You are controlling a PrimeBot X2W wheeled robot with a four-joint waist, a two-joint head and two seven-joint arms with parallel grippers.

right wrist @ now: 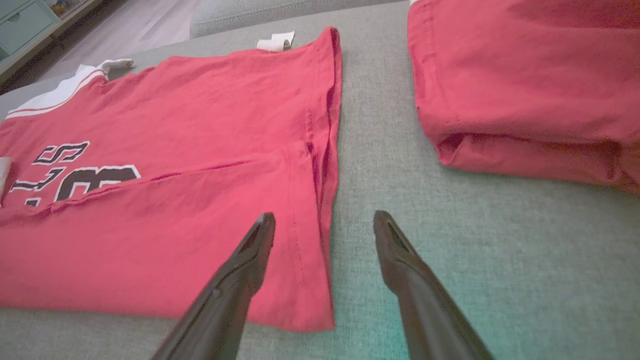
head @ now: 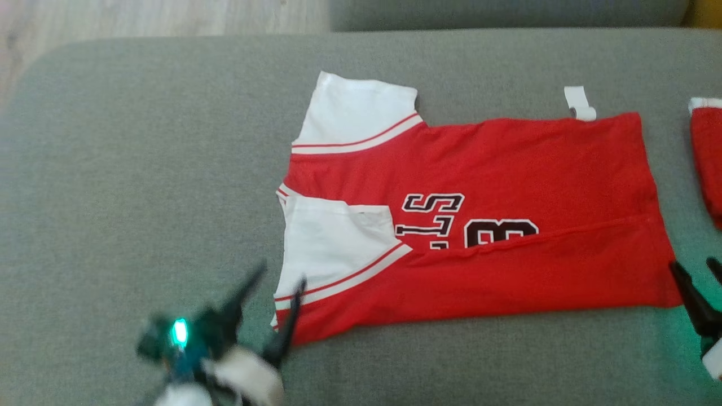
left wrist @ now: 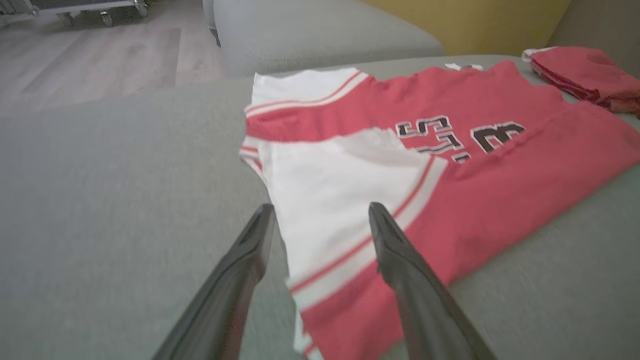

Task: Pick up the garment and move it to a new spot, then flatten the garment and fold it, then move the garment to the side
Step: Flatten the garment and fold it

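A red jersey (head: 496,169) with white sleeves and dark lettering lies flat on the grey cushion (head: 141,169), its near long side folded over the print. The near white sleeve (head: 327,248) lies folded onto the body. My left gripper (head: 282,276) stands open at the jersey's near left corner, one finger over the sleeve edge; the left wrist view shows the jersey (left wrist: 500,165) with the open left gripper (left wrist: 320,212) straddling the sleeve edge. My right gripper (head: 696,268) is open at the hem's near right corner. In the right wrist view the right gripper (right wrist: 324,220) straddles the jersey's (right wrist: 175,125) hem edge.
A second folded red garment (head: 708,158) lies at the cushion's right edge, close to the jersey's hem (right wrist: 525,85). A white tag (head: 580,104) pokes out at the jersey's far edge. Wooden floor (head: 141,17) lies beyond the cushion's far left corner.
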